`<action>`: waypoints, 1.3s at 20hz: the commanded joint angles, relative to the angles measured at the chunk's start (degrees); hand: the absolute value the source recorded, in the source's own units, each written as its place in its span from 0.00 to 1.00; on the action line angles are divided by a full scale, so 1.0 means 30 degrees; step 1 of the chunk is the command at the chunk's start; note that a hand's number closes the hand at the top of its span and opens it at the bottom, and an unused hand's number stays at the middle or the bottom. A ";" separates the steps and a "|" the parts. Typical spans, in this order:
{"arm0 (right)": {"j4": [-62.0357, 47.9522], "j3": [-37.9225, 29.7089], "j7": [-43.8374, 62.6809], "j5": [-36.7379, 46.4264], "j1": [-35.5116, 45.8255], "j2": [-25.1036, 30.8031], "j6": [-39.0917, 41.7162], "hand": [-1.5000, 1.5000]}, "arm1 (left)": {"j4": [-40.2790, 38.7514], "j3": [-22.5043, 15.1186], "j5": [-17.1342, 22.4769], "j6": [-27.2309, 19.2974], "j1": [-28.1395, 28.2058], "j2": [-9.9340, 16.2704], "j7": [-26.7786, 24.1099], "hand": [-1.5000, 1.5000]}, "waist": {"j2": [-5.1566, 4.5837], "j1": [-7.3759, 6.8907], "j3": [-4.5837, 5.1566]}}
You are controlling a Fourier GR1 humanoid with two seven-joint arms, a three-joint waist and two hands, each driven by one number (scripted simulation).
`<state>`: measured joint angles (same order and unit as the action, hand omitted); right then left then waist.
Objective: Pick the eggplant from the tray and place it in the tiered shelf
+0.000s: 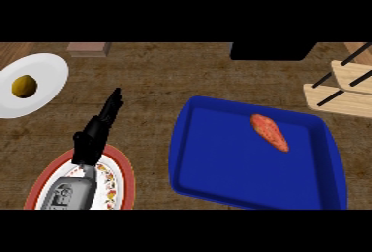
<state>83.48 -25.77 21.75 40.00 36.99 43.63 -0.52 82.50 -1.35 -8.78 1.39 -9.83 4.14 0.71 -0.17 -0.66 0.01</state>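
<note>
The left hand (98, 130) rises from a grey forearm left of the blue tray (218, 167), its black fingers straight and pressed together, pointing up and away, holding nothing. The forearm lies over a red-rimmed patterned plate (123, 177). The reddish-orange, tapered, speckled vegetable (269, 132), the task's item, lies inside the tray toward its far side. The tray is glossy, with rounded corners and a raised rim. The pale wooden tiered shelf (341, 91) with dark rods stands beyond the tray's right corner. A white plate (44, 69) with a yellowish round food (24, 85) sits far left on the wood-grain counter (160, 78).

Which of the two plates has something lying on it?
The plain white plate at the far left holds a small yellowish item. The red-rimmed patterned plate near the front carries nothing; the left hand just hangs above it.
</note>
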 commanded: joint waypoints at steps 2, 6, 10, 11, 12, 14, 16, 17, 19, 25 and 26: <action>-0.2661 0.1172 -0.1161 0.0852 0.1632 -0.0528 -0.2138 1.00 | 0.1162 -0.0551 -0.0360 -0.0289 0.0565 -0.0399 0.0583 0.50 | 0.0034 -0.0023 0.0000; -0.4339 -0.1706 -0.2726 -0.2403 0.2714 -0.1622 -0.3631 1.00 | -0.0105 0.0627 0.0473 0.0536 -0.0726 0.0514 0.0327 0.50 | -0.0092 -0.0043 -0.0041; -0.7310 -0.2147 -0.5219 -0.3278 0.3004 -0.1321 -0.4428 1.00 | -0.0201 0.0175 0.0061 0.0173 0.0081 0.0038 -0.0424 0.50 | -0.0040 -0.0027 -0.0009; -0.7688 -0.2670 -0.6736 -0.3879 0.1887 -0.1423 -0.4589 1.00 | 0.0570 0.0203 -0.0059 -0.0084 0.0579 0.0084 -0.0080 0.50 | -0.0014 0.0002 -0.0019; -0.8493 -0.2481 -0.6583 -0.3941 0.3071 -0.0924 -0.4503 1.00 | -0.0030 -0.0007 -0.0439 -0.0196 -0.0389 -0.0025 0.0283 0.50 | -0.0020 0.0015 -0.0011; -0.9412 -0.2003 -0.6471 -0.3772 0.3528 -0.0677 -0.4643 1.00 | -0.0100 0.0704 0.0251 0.0272 -0.0920 0.0344 0.0681 0.50 | -0.0010 0.0020 -0.0005; -1.1418 -0.2584 -0.7884 -0.4273 0.3987 0.0455 -0.4413 1.00 | 0.1442 -0.0785 -0.0540 -0.0073 0.0970 -0.0423 0.0415 0.50 | -0.0007 -0.0097 -0.0012; -1.1585 -0.2556 -0.8716 -0.4458 0.3853 -0.0224 -0.5167 1.00 | 0.0363 -0.0545 -0.0598 -0.0662 -0.0310 -0.0914 0.1108 0.50 | -0.0026 -0.0027 -0.0013; -1.3179 -0.2331 -0.9504 -0.4231 0.4168 -0.0347 -0.5938 1.00 | 0.1137 -0.0720 -0.0800 -0.0364 0.0839 -0.0453 -0.0008 0.50 | -0.0029 -0.0149 -0.0013; -1.4464 -0.1416 -0.5201 -0.0641 0.3605 0.1268 -0.8350 0.00 | 0.0950 -0.0331 -0.0438 -0.0039 0.1206 -0.0143 -0.0765 0.50 | -0.0043 -0.0231 0.0002; -1.3906 -0.1710 -0.5397 -0.1326 0.2860 0.1558 -0.7565 0.00 | 0.0649 -0.0245 -0.0202 0.0006 0.0700 -0.0366 0.0343 0.50 | 0.0021 0.0053 -0.0001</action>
<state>43.53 -31.20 3.17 34.70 46.61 47.16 -21.33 84.45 -1.90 -9.68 1.17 -9.07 3.41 1.78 -0.25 -0.81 0.00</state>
